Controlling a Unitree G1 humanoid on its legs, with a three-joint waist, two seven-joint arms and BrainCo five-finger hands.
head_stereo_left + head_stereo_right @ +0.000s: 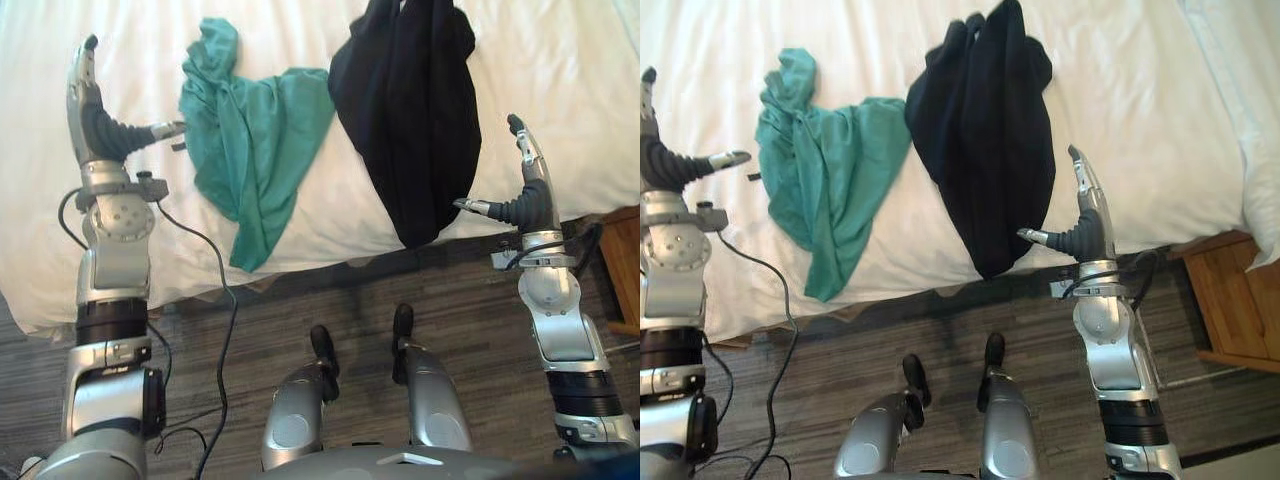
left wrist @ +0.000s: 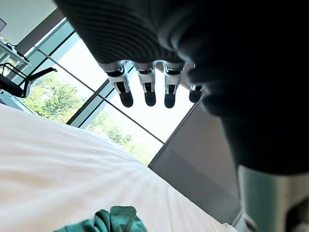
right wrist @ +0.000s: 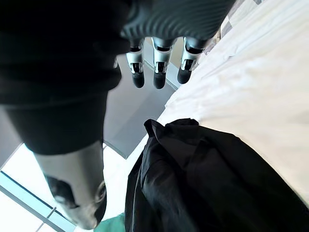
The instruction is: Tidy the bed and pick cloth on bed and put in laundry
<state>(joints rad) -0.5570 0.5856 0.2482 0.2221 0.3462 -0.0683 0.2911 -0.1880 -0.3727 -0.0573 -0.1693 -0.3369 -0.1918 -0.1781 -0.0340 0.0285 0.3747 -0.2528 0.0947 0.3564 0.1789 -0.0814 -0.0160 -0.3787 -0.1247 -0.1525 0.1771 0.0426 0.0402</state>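
Observation:
A teal green cloth (image 1: 255,150) lies crumpled on the white bed (image 1: 560,90), its lower end hanging over the near edge. To its right a black garment (image 1: 405,110) is spread down the bed and also droops over the edge. My left hand (image 1: 95,115) is raised open, fingers up, just left of the green cloth, thumb pointing toward it. My right hand (image 1: 528,185) is raised open to the right of the black garment's lower end, thumb nearly touching it. Neither hand holds anything. The black garment (image 3: 203,183) and the green cloth (image 2: 111,220) show past the straight fingers.
Dark wood-plank floor (image 1: 300,310) runs along the bed's near edge. A wooden bedside table (image 1: 1235,300) stands at the right. A white pillow (image 1: 1240,90) lies at the bed's far right. Large windows (image 2: 96,92) stand beyond the bed.

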